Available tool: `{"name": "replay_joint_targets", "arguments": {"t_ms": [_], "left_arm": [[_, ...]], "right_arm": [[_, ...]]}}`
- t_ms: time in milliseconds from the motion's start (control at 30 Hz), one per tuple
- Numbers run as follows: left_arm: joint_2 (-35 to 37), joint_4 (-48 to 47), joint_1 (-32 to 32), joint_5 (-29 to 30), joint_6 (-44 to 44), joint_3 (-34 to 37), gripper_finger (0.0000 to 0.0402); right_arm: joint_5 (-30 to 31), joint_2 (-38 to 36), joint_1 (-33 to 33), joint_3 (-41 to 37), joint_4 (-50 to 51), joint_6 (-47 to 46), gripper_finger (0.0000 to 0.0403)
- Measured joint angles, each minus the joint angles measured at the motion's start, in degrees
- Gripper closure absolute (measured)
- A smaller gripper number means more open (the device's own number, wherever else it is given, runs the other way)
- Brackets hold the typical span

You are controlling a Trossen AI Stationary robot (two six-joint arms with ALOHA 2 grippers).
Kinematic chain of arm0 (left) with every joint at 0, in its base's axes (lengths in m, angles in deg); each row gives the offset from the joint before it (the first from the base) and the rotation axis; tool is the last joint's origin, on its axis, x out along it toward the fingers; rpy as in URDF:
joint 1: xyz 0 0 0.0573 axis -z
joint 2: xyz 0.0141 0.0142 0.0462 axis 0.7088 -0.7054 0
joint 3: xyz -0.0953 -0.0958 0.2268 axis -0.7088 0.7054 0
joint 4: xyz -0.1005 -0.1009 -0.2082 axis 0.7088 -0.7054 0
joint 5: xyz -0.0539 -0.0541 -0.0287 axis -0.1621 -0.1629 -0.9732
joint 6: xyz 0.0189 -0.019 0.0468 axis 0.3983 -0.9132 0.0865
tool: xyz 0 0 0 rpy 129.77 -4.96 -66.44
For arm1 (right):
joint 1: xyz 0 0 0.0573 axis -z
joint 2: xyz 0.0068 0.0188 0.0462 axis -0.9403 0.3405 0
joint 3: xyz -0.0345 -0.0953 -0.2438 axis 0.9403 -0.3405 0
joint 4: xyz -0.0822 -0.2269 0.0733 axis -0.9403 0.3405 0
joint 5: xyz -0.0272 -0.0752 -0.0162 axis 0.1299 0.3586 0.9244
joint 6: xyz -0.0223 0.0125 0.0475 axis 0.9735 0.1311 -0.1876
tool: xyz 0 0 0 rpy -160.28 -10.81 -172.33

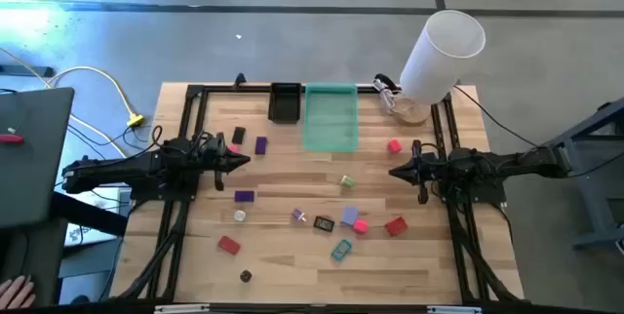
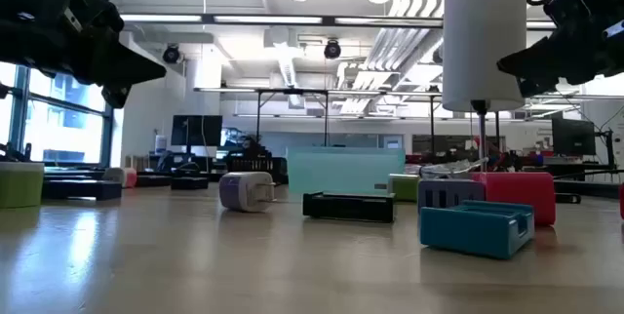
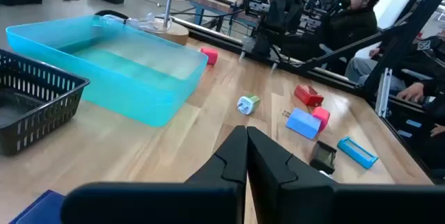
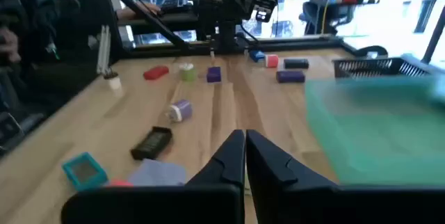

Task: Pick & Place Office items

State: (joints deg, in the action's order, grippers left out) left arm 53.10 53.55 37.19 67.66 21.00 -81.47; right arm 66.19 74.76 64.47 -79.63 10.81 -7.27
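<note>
Office items (image 1: pixel 323 222) looked tiny, light, rigid plastic, probably slippery; best pinched across flat sides. Left pincer (image 1: pixel 244 160) and right pincer (image 1: pixel 394 171) both closed, empty, hovering above worktop (image 1: pixel 292 265).

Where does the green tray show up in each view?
High: green tray at the table's far edge, centre.
Low: pale slab mid-background.
Left wrist: large, upper left.
Right wrist: right side.
Shared landmark: the black tray beside it.
</note>
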Motion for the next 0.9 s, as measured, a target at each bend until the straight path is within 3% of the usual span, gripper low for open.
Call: {"name": "replay_joint_targets", "arguments": {"t_ms": [133, 300, 433, 567, 733, 900], "left_arm": [[0.0, 0.5, 0.0, 0.3, 0.5, 0.1, 0.0401], [0.0, 0.9, 0.0, 0.3, 0.5, 0.2, 0.0401], [0.0, 1.3, 0.0, -4.3, -3.6, 0.2, 0.0401], [0.0, 1.6, 0.0, -7.6, -7.8, 0.1, 0.0401], [0.0, 2.3, 0.0, -7.2, -7.0, 0.1, 0.0401], [0.0, 4.0, 0.2, -9.7, -4.2, 0.2, 0.0401]], "right_arm": [[-0.6, 0.0, 0.0, 0.0, 0.1, -5.7, 0.0401], [-2.0, 0.7, 0.0, -0.1, -0.5, -6.4, 0.0401], [-6.3, 0.7, 0.0, -0.3, -3.8, -6.5, 0.0401], [-5.6, 0.7, 0.0, -0.3, -6.1, -6.5, 0.0401], [-5.5, 0.7, 0.0, -0.3, -7.0, -0.3, 0.0401], [-2.6, 1.4, 0.0, -0.2, -7.1, -2.2, 0.0401]]}}
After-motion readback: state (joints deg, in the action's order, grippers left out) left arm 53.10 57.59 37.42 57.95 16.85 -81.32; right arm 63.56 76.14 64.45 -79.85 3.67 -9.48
